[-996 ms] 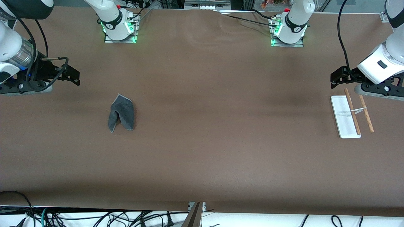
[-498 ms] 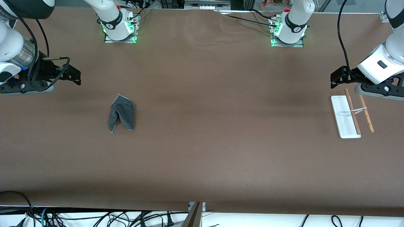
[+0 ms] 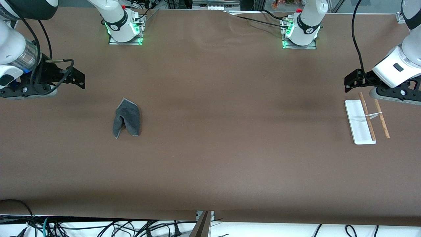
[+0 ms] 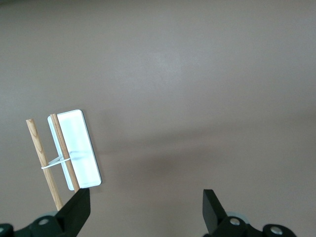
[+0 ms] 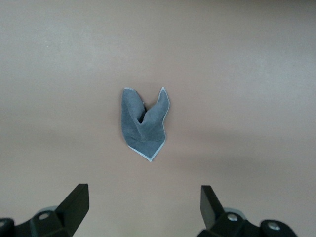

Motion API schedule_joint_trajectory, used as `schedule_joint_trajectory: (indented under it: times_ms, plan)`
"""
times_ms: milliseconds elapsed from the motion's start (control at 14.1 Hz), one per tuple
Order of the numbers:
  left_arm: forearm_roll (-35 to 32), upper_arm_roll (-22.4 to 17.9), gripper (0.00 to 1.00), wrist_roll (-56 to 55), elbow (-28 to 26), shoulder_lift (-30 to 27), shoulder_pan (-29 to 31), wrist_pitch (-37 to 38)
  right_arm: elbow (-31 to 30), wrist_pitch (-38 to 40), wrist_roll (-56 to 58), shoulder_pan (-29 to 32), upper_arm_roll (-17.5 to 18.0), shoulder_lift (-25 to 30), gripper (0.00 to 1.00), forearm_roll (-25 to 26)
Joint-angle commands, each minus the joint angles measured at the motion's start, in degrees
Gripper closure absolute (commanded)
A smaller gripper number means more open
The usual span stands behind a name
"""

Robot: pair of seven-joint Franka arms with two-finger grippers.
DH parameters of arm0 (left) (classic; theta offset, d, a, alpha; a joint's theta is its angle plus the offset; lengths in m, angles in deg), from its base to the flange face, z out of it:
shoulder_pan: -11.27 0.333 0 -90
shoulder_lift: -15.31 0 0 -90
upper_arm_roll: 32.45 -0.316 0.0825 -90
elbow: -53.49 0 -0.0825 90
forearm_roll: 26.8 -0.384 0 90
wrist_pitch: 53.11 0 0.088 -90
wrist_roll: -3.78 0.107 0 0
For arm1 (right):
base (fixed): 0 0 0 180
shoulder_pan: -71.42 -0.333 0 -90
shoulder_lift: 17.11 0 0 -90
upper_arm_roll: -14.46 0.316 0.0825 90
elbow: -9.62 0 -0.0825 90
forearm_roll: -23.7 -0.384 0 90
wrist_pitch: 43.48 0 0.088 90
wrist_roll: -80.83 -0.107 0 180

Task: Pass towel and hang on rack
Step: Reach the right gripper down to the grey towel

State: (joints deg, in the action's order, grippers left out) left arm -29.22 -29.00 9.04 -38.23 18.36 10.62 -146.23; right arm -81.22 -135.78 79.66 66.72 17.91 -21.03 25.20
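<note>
Front view: towel [image 3: 127,118] flat on table [image 3: 210,164]

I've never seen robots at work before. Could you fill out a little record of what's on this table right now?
towel: folded, grey face up, flat on table toward the right arm's end
rack: toward the left arm's end, nothing hung on it
right gripper: open, empty, apart from the towel
left gripper: open, empty, by the rack
task progress: towel not yet picked up

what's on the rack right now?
Nothing hangs on the rack: both rods and the crosspiece are bare. The towel lies folded on the table toward the right arm's end. What its folds cover cannot be seen.
</note>
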Motion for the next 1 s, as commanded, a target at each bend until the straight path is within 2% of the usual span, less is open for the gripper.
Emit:
schedule_joint_trajectory:
  times_ms: [0, 427, 569, 783, 925]
  plan:
    - [0.7, 0.1, 0.00, 0.0, 1.9, 0.9, -0.1, 1.4, 0.7, -0.3, -1.0, -0.7, 0.3, -0.6, 0.00, 1.1]
    - [0.8, 0.0, 0.00, 0.2, 1.9, 0.8, -0.1, 1.4, 0.7, -3.0, -1.0, -1.4, 0.4, -2.2, 0.00, 0.1]
    - [0.8, 0.0, 0.00, 0.1, 1.9, 0.8, -0.1, 1.4, -1.2, -3.0, -0.9, -1.5, 0.4, -2.7, 0.00, 0.4]
    - [0.8, 0.0, 0.00, -0.2, 1.9, 0.8, -0.1, 1.4, -1.9, -4.7, 0.1, -1.4, 0.3, -9.4, 0.00, 0.4]
    - [0.8, 0.0, 0.00, -0.2, 1.9, 0.8, -0.1, 1.4, -2.7, -8.6, -0.1, -0.8, -0.2, -12.8, 0.01, 0.5]
